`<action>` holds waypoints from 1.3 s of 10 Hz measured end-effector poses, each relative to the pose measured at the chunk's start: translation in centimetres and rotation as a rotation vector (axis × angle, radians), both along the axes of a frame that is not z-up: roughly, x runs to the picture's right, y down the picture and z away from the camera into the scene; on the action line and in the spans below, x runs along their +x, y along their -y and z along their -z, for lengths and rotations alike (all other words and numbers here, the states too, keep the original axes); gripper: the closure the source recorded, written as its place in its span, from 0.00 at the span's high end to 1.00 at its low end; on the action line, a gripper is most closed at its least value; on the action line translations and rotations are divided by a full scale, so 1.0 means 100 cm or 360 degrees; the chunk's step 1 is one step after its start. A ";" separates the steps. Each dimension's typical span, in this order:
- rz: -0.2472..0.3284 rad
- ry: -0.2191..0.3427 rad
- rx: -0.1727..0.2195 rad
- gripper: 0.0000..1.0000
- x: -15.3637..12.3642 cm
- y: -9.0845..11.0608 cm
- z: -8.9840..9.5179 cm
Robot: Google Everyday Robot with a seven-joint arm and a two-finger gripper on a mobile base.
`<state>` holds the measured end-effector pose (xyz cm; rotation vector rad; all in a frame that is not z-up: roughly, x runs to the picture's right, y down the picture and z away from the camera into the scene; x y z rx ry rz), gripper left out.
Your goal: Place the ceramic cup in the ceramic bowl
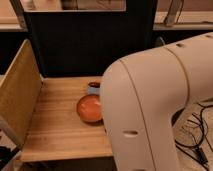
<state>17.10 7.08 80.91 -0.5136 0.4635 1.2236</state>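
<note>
1. Tabletop point(55, 130) of pale wood is occupied by the ceramic bowl point(89, 109), set upright near its right side and partly covered by the white arm housing point(150, 110).
2. A small bluish, dark-topped object point(93, 88) is seen just behind the bowl.
3. The gripper is hidden from view; its state cannot be told.

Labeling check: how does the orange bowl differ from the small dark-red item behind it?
The ceramic bowl is bigger and orange-brown; the dark-red item is smaller and darker. The bowl sits nearer the front edge; the item sits farther back. Both are on the wooden table. The gripper is out of view.
</note>
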 end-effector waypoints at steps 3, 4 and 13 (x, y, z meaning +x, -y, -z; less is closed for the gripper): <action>-0.0035 -0.0006 -0.0078 0.59 0.001 -0.013 -0.017; -0.0061 -0.0015 -0.0106 0.49 0.003 -0.017 -0.023; -0.0137 -0.0067 -0.0042 0.00 0.026 0.011 -0.024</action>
